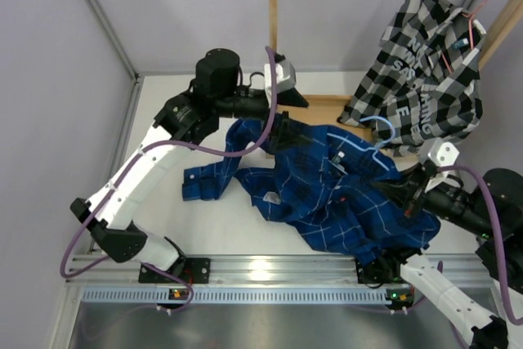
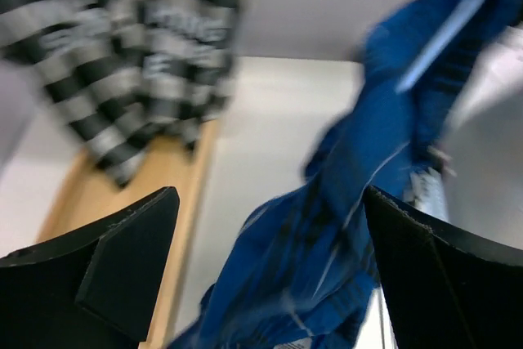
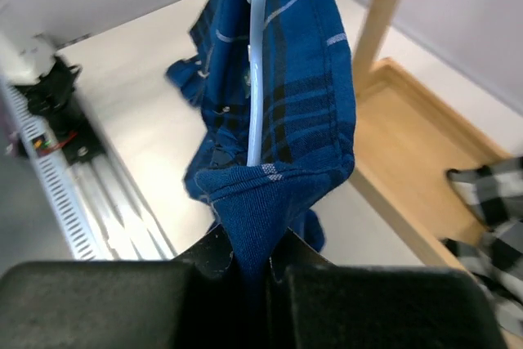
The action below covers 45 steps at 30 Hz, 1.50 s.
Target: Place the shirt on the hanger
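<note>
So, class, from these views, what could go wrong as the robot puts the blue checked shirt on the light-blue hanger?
The right gripper pinches only a small fold of the royal-blue checked shirt; it may slip free. The left gripper stands open, holding nothing, so the thin light-blue hanger among the folds might tilt or slide out. The black-and-white checked shirt hangs close and could snag.

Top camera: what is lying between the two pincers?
The blue shirt fills that stretch, from the open left pincer across to the right pincer, which pinches its cloth. A bit of the hanger shows on it. The top view shows this.
</note>
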Available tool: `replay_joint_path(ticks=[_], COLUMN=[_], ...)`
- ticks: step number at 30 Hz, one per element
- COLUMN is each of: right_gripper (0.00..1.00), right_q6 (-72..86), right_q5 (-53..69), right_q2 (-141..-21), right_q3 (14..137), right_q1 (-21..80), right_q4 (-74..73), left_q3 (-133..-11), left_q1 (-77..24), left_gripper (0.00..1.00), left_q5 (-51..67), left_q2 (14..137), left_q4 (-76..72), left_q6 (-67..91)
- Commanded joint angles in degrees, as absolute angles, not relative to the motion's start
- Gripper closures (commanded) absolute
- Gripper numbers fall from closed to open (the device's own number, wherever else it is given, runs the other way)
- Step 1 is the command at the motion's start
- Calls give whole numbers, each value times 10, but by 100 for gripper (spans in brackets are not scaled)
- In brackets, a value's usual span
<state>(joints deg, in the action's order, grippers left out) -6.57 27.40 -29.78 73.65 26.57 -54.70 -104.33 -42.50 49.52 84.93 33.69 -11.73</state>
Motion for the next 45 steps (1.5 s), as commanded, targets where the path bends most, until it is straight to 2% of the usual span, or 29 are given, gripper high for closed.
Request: replay_joint_path(ticks=[1,2,3,5,9,14,16,18,24,28,31,34,39,45], right_gripper=[100,100,100,100,100,100,100,100,100,100,100,100,100,100], right_q6=[-41,-31,-21,18,27,6,5,-13,9,54,77,96,103,98], right_q5=[132,94,60,-37,-120,-150,-157,-157,-88,-63,-65,-75,-73,-83], right_q2=[-315,-321,-327,-358,-444,-529,-554,-553,-455,-348,-288,-272,-378,-527], right_q3=[801,825,841,899,1036,1229,1256,1243,1023,785,676,621,627,765], right_q1=[267,267,267,266,267,267,268,269,268,268,268,268,267,264], right_q4=[-520,-520,-520,-519,-519,-514,-496,-452,-333,-235,-214,-207,-204,-207], left_q3=[-1050,-1056,-1058,-1018,-923,-791,-723,-653,-514,-489,-478,-473,-475,-476], left_q1=[-423,-423,-423,-423,-423,-423,-423,-423,-423,-423,-423,-423,-421,-359], left_gripper=[2,2,2,2,2,2,2,2,2,2,2,2,2,2], left_q5=[155,55,-109,-192,-229,-233,-224,-204,-185,-145,-130,-135,-140,-129], left_q2=[768,753,736,662,556,410,372,328,275,258,245,243,270,296], left_q4=[228,238,260,258,264,283,283,285,285,290,292,292,292,287], left_q6=[25,51,83,96,103,96,85,75,76,65,57,55,62,75])
